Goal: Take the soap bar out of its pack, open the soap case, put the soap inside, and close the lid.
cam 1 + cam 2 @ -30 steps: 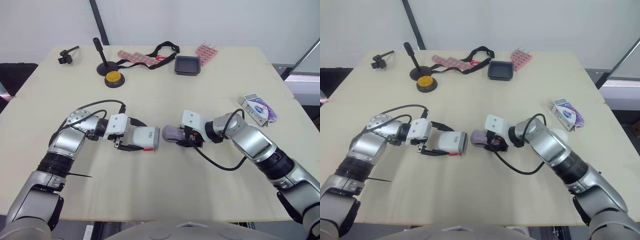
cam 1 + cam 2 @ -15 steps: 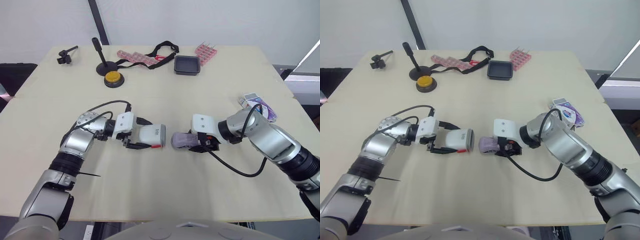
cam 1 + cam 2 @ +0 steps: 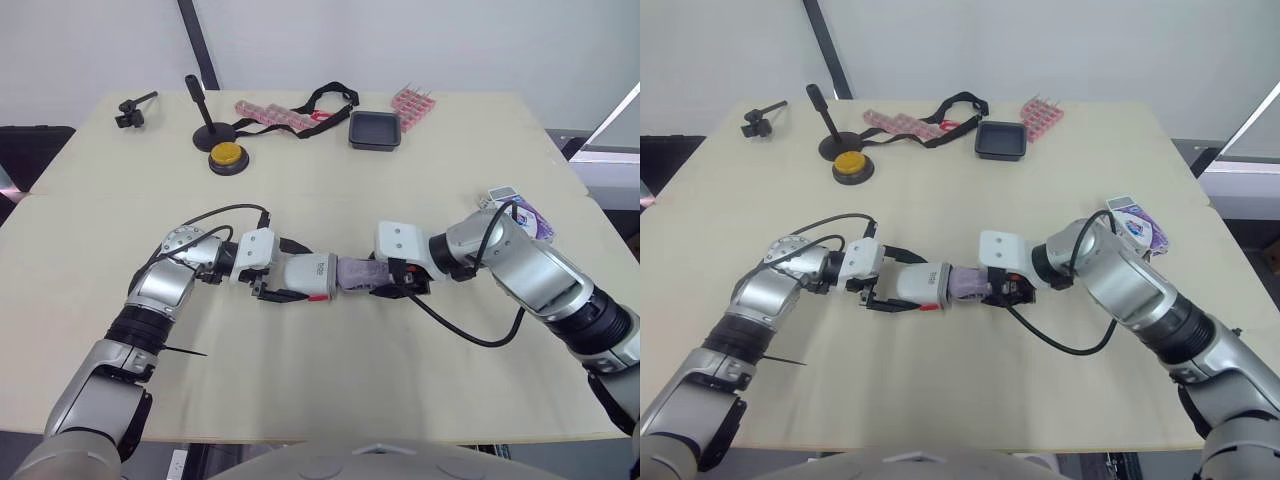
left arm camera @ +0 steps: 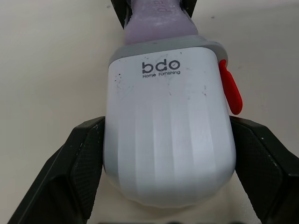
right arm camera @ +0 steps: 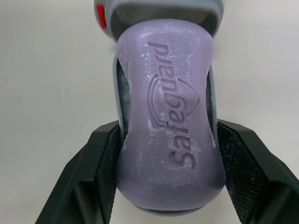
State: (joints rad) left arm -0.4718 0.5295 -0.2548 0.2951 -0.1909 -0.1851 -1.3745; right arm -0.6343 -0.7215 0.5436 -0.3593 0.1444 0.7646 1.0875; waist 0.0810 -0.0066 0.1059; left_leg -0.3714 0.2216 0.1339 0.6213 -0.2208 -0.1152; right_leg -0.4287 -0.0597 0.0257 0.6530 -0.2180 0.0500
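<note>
A white soap case point(image 3: 305, 275) with a grey rim and a red latch point(image 4: 230, 89) lies on its side just above the table, with my left gripper point(image 3: 284, 272) shut on its flanks. The purple soap bar point(image 3: 358, 272) is held level in my right gripper point(image 3: 392, 281), whose fingers point(image 5: 106, 170) press both its sides. The soap's far end point(image 5: 166, 44) meets the case's open mouth and seems partly inside. A thin grey edge shows along the soap's sides. The torn purple-and-white soap pack point(image 3: 517, 217) lies near the table's right edge.
At the back of the table are a black tray point(image 3: 375, 130), pink blister packs point(image 3: 270, 113), a black strap point(image 3: 325, 98), a yellow button point(image 3: 228, 155), a black stand point(image 3: 205, 125) and a small clamp point(image 3: 135, 108). A cable point(image 3: 470, 335) loops from my right wrist.
The gap between case and soap has closed. My left gripper carried the case to the right, my right gripper brought the soap left, and the soap's end now sits at the case mouth.
</note>
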